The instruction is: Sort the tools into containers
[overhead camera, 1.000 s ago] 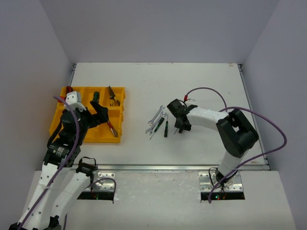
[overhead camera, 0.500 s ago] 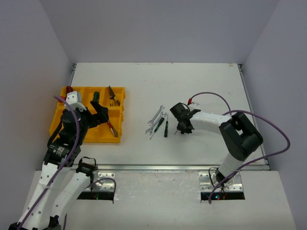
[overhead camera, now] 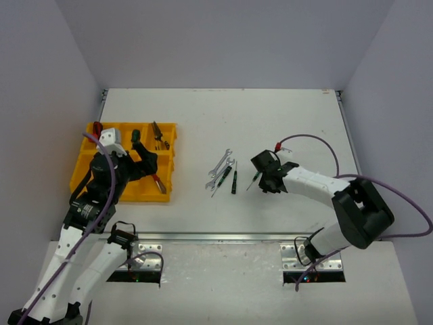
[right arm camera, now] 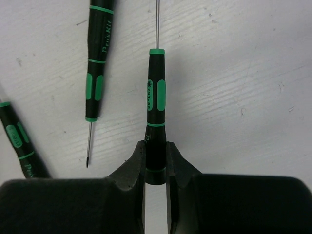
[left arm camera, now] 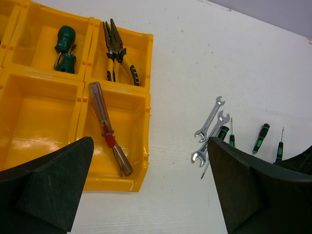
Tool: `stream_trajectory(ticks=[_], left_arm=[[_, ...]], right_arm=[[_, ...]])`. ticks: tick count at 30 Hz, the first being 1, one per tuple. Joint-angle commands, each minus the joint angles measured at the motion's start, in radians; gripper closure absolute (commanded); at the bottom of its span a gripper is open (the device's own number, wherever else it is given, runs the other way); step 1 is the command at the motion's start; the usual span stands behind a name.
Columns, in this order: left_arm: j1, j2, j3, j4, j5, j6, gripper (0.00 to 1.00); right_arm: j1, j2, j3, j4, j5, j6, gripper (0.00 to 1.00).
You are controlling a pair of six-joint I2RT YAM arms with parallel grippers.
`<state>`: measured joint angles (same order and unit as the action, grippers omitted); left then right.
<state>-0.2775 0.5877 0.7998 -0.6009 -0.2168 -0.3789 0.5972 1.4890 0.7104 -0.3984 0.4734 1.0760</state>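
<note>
your right jaws are clamped on the butt of the green-and-black screwdriver in the middle of the table, shaft pointing straight away, and the yellow tray lies well to its left beneath your left jaws, which stand wide apart.

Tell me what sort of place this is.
Most likely a robotics lab test cell, not a real workshop: a white table boxed in by plain grey walls, two white robot arms bolted at its near edge, and a bright yellow plastic organizer tray with small hand tools staged for sorting.
</note>
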Motion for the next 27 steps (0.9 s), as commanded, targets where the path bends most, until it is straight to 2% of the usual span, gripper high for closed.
stream_trajectory(ticks=[1, 3, 6, 8, 10, 11, 13, 17, 19, 21, 22, 25, 27], left_arm=[[-0.009, 0.032, 0.012, 0.061, 0.105, 0.011, 0.00], [-0.009, 0.069, 0.006, 0.090, 0.223, -0.022, 0.00], [-0.009, 0.122, -0.075, 0.273, 0.467, -0.114, 0.00], [-0.015, 0.151, -0.156, 0.482, 0.659, -0.218, 0.00], [-0.073, 0.180, -0.224, 0.712, 0.764, -0.371, 0.00], [-0.108, 0.195, -0.247, 0.826, 0.758, -0.394, 0.00], [-0.183, 0.243, -0.246, 0.907, 0.727, -0.425, 0.00], [-0.296, 0.322, -0.214, 0.940, 0.617, -0.439, 0.03], [-0.309, 0.337, -0.207, 0.893, 0.557, -0.437, 0.12], [-0.314, 0.345, -0.214, 0.891, 0.548, -0.441, 0.31], [-0.315, 0.348, -0.221, 0.899, 0.551, -0.443, 0.33], [-0.320, 0.352, -0.243, 0.942, 0.576, -0.457, 0.77], [-0.324, 0.354, -0.241, 0.958, 0.599, -0.459, 0.98]], right_arm=[[0.001, -0.187, -0.065, 0.139, -0.065, -0.210, 1.00], [0.012, -0.274, -0.111, 0.312, -0.219, -0.333, 1.00], [0.057, -0.357, -0.133, 0.452, -0.477, -0.464, 1.00], [0.092, -0.376, -0.114, 0.509, -0.670, -0.540, 1.00], [0.148, -0.387, -0.097, 0.568, -0.806, -0.588, 1.00], [0.167, -0.391, -0.095, 0.611, -0.841, -0.590, 1.00], [0.196, -0.393, -0.089, 0.660, -0.888, -0.570, 1.00], [0.210, -0.392, -0.100, 0.774, -0.930, -0.488, 1.00], [0.210, -0.398, -0.113, 0.812, -0.903, -0.459, 1.00], [0.211, -0.400, -0.116, 0.834, -0.905, -0.446, 1.00], [0.211, -0.399, -0.113, 0.837, -0.908, -0.441, 1.00], [0.211, -0.392, -0.106, 0.846, -0.893, -0.433, 1.00], [0.211, -0.388, -0.099, 0.835, -0.861, -0.428, 1.00]])
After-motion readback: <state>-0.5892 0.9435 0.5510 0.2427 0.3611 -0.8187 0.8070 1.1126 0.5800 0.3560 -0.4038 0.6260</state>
